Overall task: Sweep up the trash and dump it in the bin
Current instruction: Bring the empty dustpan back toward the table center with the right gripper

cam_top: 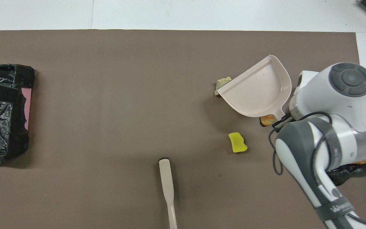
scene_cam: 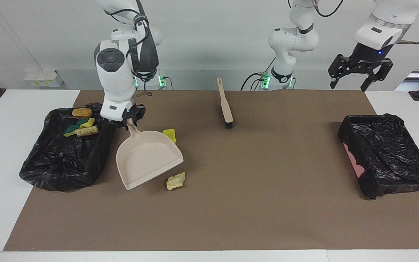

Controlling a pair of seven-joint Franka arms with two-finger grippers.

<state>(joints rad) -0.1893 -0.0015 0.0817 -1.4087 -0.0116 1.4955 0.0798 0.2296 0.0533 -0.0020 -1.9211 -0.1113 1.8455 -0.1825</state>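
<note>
My right gripper (scene_cam: pixel 129 122) is shut on the handle of the beige dustpan (scene_cam: pixel 147 156), which is empty and tilted over the mat beside the black-lined bin (scene_cam: pixel 60 167) at the right arm's end. In the overhead view the arm hides only part of the gripper; the dustpan (cam_top: pixel 259 89) shows. Several trash bits (scene_cam: pixel 82 125) lie in that bin. On the mat lie a yellow sponge chunk (scene_cam: pixel 170 135) (cam_top: pixel 237 142), a yellowish lump (scene_cam: pixel 176 181) (cam_top: pixel 221 84) at the pan's lip, and an orange-brown lump (cam_top: pixel 267 120) by the handle. My left gripper (scene_cam: pixel 348 86) waits open, raised.
The beige brush (scene_cam: pixel 225 105) (cam_top: pixel 167 184) lies on the brown mat near the robots, midway between the arms. A second black-lined bin (scene_cam: pixel 387 153) (cam_top: pixel 2 111) stands at the left arm's end.
</note>
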